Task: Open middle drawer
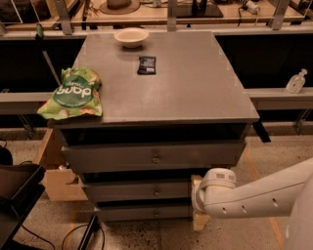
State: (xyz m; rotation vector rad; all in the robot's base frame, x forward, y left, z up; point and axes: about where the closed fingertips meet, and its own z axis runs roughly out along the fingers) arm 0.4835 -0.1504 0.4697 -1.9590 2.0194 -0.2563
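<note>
The middle drawer [129, 192], a shallow grey front with a small round centre knob, sits recessed under the taller top drawer [112, 157]. The gripper [197, 204] is at its right end; it is open and grips nothing.

Robotics lab: cluttered workbenches [146, 14], cables [73, 235], sanitizer bottle [296, 81], white arm [254, 195] with gripper [197, 202], fingers [200, 223] spread, low beside grey cabinet [171, 88].

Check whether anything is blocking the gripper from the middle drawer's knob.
Nothing visible. The gripper is at the right end of the middle drawer, with only plain drawer front between it and the knob.
</note>
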